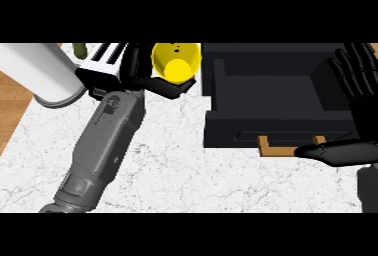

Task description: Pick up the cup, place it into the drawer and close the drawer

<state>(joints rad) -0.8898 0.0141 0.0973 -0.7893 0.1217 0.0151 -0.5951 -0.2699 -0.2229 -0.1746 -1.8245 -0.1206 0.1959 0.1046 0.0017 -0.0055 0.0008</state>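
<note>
At far left, a white cylinder (46, 75) stands on the marble counter (192, 175), partly over the wooden strip beside it; a small green object (80, 49) shows at the top edge behind it, too little visible to name. Left forearm (103, 145) runs up from the lower edge to the left hand (136, 75), whose fingers and thumb are curled round the yellow cup (176, 62). Cup is carried tilted, mouth facing the camera, its long axis running roughly toward the top of the view. Cup sits just left of the black drawer (277, 130), near the drawer's left wall but not yet over the cavity. Drawer is pulled open, cavity dark, wooden handle (289, 146) on its near face. Judgement: the next move is a short carry to the right, across the left wall, then a release into the cavity. Right hand (354, 100) rests at the right edge, fingers straight and upward, thumb out, holding nothing; it is the hand nearer the drawer front for closing.
</note>
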